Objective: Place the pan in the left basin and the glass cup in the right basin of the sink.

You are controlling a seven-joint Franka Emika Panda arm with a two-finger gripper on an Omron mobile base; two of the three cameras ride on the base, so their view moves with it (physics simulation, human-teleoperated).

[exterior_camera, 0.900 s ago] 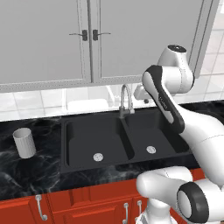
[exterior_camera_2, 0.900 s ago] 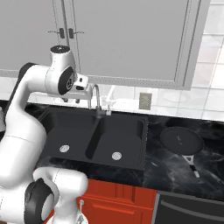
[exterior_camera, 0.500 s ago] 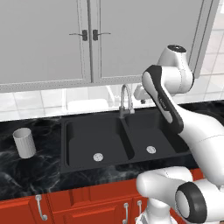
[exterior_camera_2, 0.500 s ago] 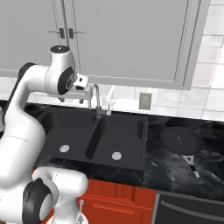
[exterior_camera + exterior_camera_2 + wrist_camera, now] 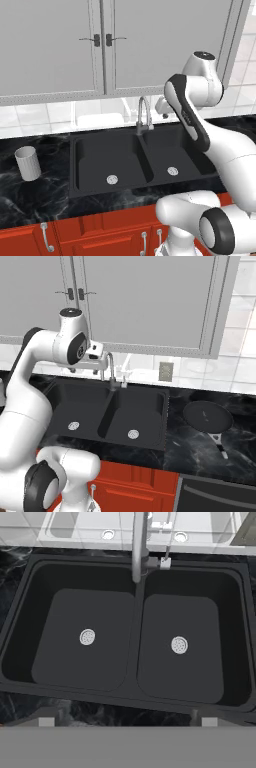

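The black double sink (image 5: 74,165) lies in front of me, with a chrome faucet (image 5: 144,116) over its divider. The left basin (image 5: 60,657) and the right basin (image 5: 202,667) each hold nothing but a silver drain. The glass cup (image 5: 28,163) stands upright on the dark counter left of the sink. On the counter right of the sink rests the flat black pan (image 5: 207,415), its thin handle pointing toward the front edge. My gripper (image 5: 127,722) hangs high over the sink, open, with nothing between its widely spread fingertips (image 5: 46,722).
Grey wall cabinets (image 5: 100,45) hang above the tiled backsplash. A wall outlet (image 5: 166,371) sits behind the sink's right end. Red base cabinets (image 5: 100,232) run under the marbled black counter (image 5: 200,448).
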